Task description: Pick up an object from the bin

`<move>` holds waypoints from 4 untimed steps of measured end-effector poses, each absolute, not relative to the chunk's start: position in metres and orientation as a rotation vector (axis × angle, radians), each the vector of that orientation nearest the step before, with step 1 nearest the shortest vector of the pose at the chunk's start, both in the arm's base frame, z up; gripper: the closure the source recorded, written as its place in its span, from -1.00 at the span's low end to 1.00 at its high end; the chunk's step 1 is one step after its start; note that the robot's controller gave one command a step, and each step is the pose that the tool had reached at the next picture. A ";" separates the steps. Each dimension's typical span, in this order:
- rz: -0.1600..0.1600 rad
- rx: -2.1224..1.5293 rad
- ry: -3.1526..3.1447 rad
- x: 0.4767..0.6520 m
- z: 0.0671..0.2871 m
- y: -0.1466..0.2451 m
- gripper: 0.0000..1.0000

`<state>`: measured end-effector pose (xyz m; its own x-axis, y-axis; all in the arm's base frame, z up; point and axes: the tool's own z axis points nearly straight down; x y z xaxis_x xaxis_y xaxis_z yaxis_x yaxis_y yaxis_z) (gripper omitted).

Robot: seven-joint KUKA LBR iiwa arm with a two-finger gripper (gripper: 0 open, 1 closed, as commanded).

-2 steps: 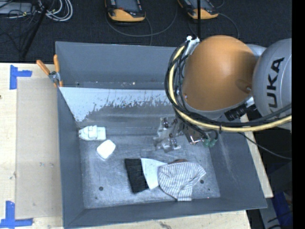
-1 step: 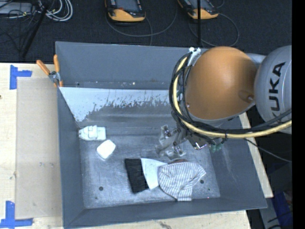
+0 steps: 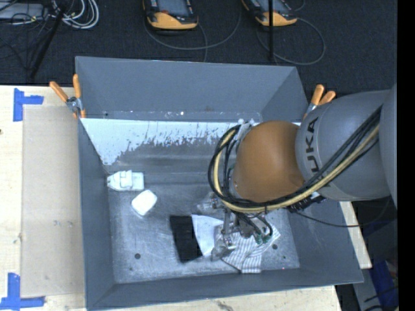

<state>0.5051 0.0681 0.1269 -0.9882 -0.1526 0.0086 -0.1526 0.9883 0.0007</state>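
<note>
Pincer (image 3: 224,240) of mine sits low on a crumpled white-and-checked cloth (image 3: 249,256) near the bin's (image 3: 194,89) near-right corner; open or closed, I cannot tell. A black oblong block (image 3: 185,237) lies just beside it, long axis near-to-far.

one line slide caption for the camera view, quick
KUKA arm's tool low over a checked cloth and white sheet, beside a black block, in the grey bin
</note>
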 end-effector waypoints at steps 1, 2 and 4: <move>0.000 0.241 -3.129 0.506 0.131 0.068 -1.00; 0.002 0.364 -3.115 0.513 0.081 0.079 1.00; 0.013 0.382 -3.104 0.515 0.082 0.084 1.00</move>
